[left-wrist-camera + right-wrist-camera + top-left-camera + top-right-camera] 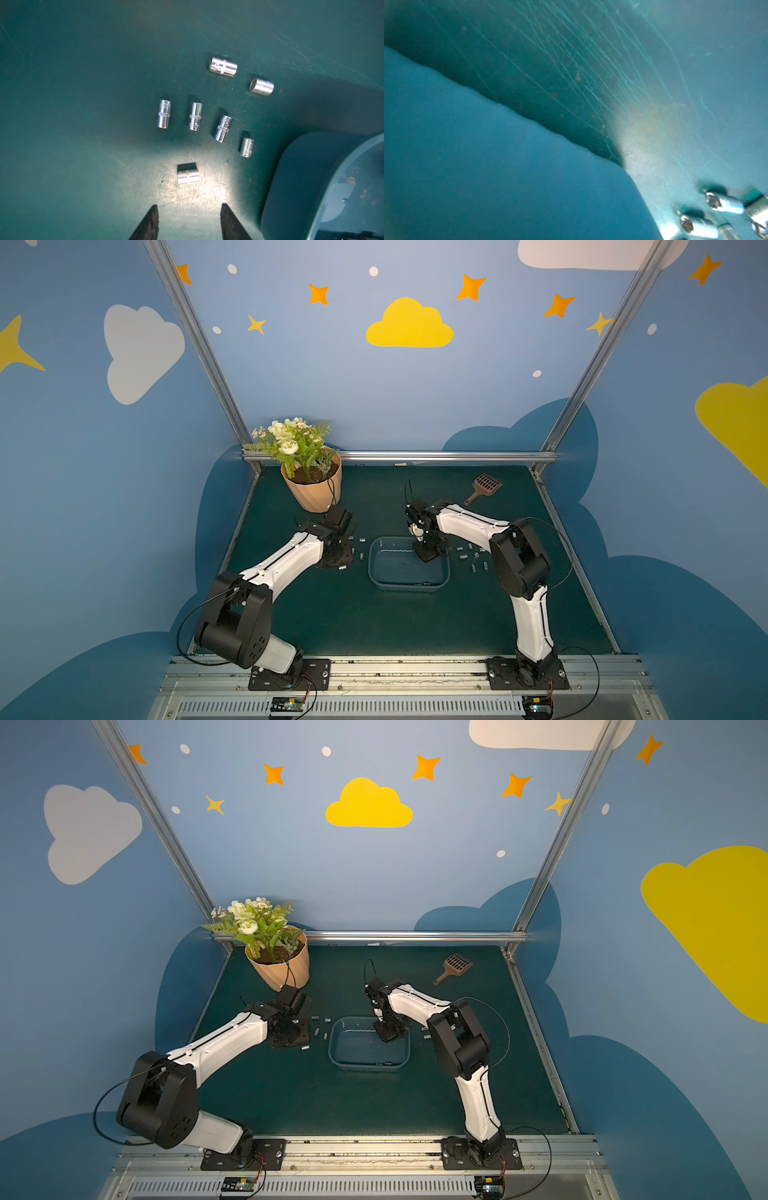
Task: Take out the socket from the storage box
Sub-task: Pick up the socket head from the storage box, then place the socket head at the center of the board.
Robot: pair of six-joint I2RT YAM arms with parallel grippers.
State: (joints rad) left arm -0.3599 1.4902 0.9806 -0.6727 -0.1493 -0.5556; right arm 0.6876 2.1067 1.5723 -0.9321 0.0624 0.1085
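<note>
So the right gripper (426, 558) is down inside the storage box (409, 588), tucked against its far right corner with the jaws closed together. Can't tell if a socket is pinched in there, since the wrist cam only shows blurry box wall, mat and a few loose sockets.

The left gripper (189, 205) hangs over the mat (83, 124) just left of the box, fingers apart. I count seven sockets (187, 173) lying loose ahead of it. The nearest is right off the fingertips, and all of them are clear of the box's rounded corner.

Right of the box there's a second scatter (473, 568), maybe seven, too small to be sure. One flowerpot (316, 493) sits far left and one brown scoop (482, 488) far right. Between the box and the arm bases it's plain green mat.
</note>
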